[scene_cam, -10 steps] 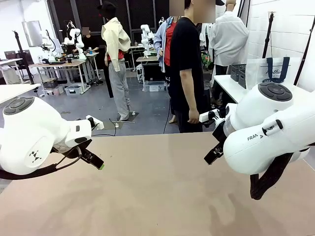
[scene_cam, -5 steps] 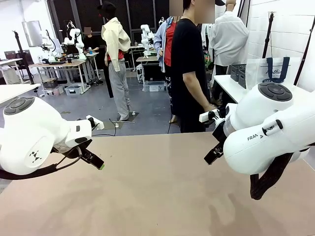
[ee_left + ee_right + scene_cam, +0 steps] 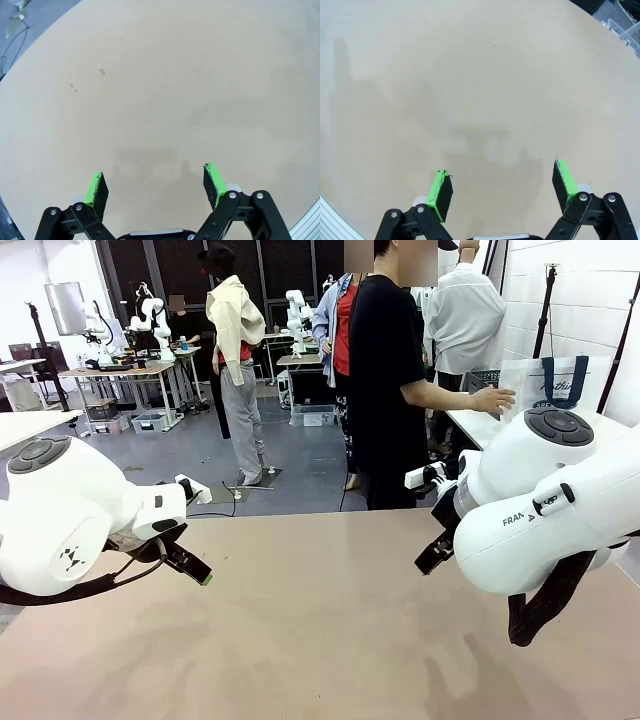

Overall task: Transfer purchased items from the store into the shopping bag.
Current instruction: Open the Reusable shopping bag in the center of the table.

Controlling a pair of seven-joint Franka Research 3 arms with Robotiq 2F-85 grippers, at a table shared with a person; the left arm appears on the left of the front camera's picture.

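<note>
Green-padded left fingers [image 3: 96, 186], right fingers [image 3: 564, 179], wide apart, empty

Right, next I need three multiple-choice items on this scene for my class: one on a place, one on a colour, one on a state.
1. The bag stands:
A. on the side table
B. between the two arms
C. on the floor

2. The finger pads are:
A. red
B. green
C. blue

3. The left gripper and right gripper are:
A. shut
B. holding the bag
C. open and empty

Answers:
1 A, the front view shows it on the white table, by the person's hand.
2 B, both wrist views show green.
3 C, the jaws stand wide with nothing between them.
</note>
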